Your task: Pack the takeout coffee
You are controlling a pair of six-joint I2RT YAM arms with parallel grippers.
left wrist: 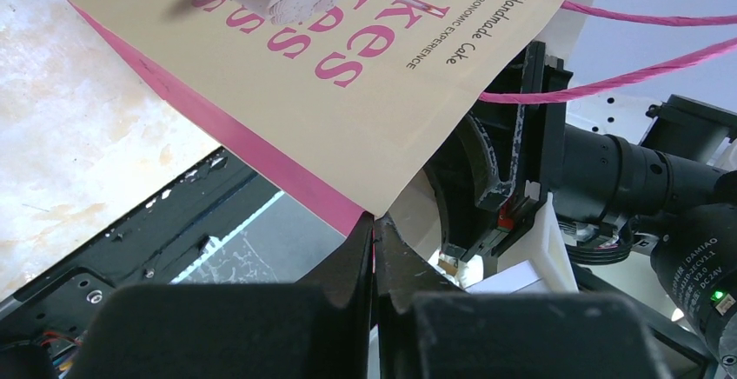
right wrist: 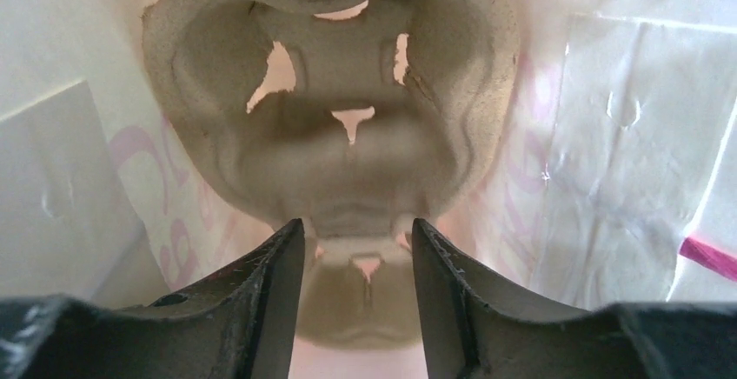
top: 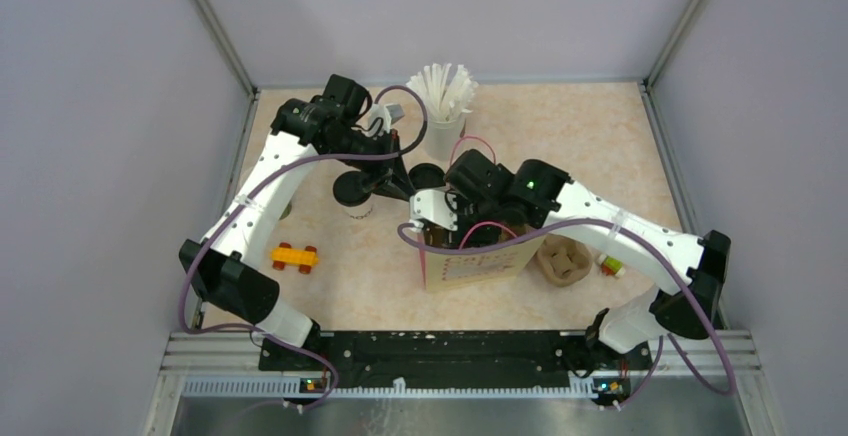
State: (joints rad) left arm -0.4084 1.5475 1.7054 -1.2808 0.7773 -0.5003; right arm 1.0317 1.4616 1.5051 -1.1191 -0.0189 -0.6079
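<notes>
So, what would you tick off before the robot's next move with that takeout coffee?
1. Grip on tan paper bag with pink lettering: ok, left pincer pinches its edge.
2. Grey moulded-pulp cup tray inside bag: ok.
3. Right pincer free of tray: cannot tell; jaws stand apart.
4. Right pincer out of bag: not ok, it is inside.
5. White paper cup with black lid upright on table: ok, not yet packed.

A white cup stuffed with white straws point(top: 443, 121) stands at the back of the pale stone-patterned table point(top: 620, 146). Well forward and left of that cup lies a yellow toy block point(top: 294, 256). Forward and right of it sits a brown pulp cup carrier point(top: 565, 261), with a small coloured toy point(top: 611, 266) just beyond.
</notes>
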